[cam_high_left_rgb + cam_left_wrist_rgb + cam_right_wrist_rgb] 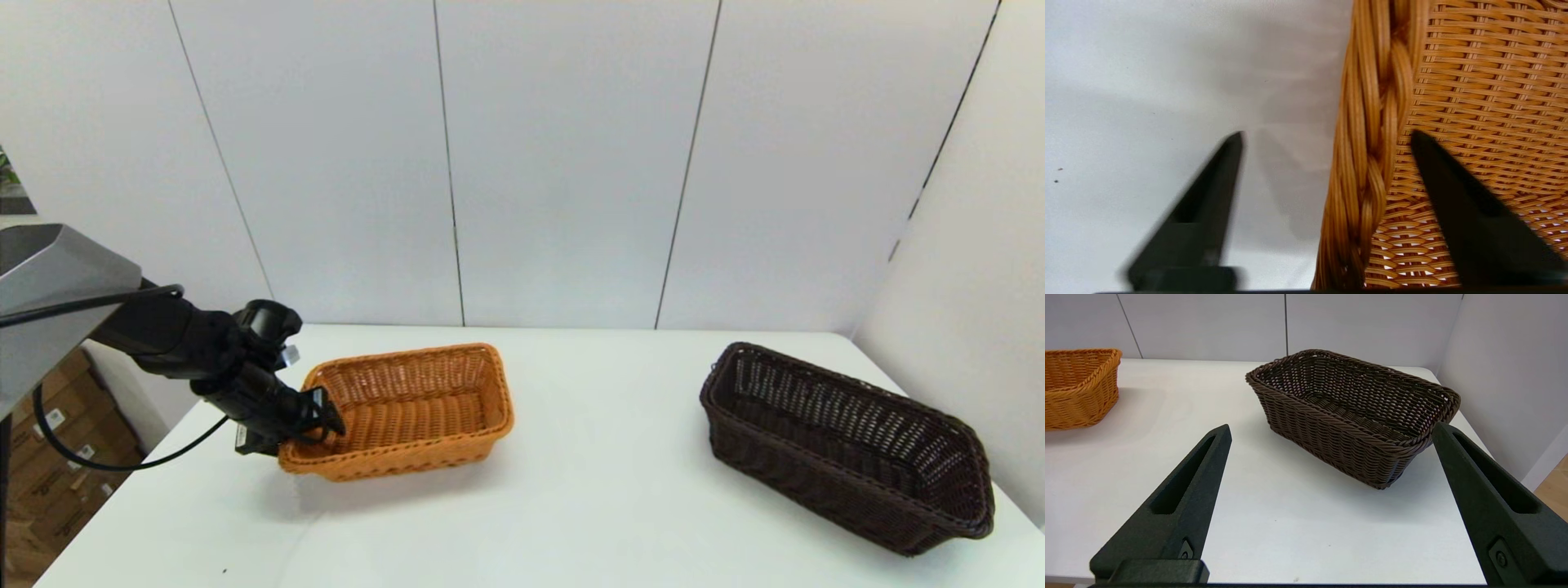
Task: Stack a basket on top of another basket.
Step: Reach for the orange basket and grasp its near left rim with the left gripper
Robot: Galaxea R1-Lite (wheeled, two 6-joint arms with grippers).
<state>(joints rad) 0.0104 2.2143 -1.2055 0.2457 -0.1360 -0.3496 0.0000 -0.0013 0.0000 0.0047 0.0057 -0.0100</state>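
Black left fingers [1208, 212] straddle the orange-tan basket [408, 408] rim, spread wide; right fingers [1184, 498] wide open, holding nothing.

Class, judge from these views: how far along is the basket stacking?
Done: nothing stacked; the dark brown basket and orange-tan basket sit apart on the table. In hand: the left gripper, fingers open, straddles the orange-tan basket's rim. Left: gripping, lifting, stacking. The right gripper waits open.

Head looks down — wrists close in, sharing baskets.
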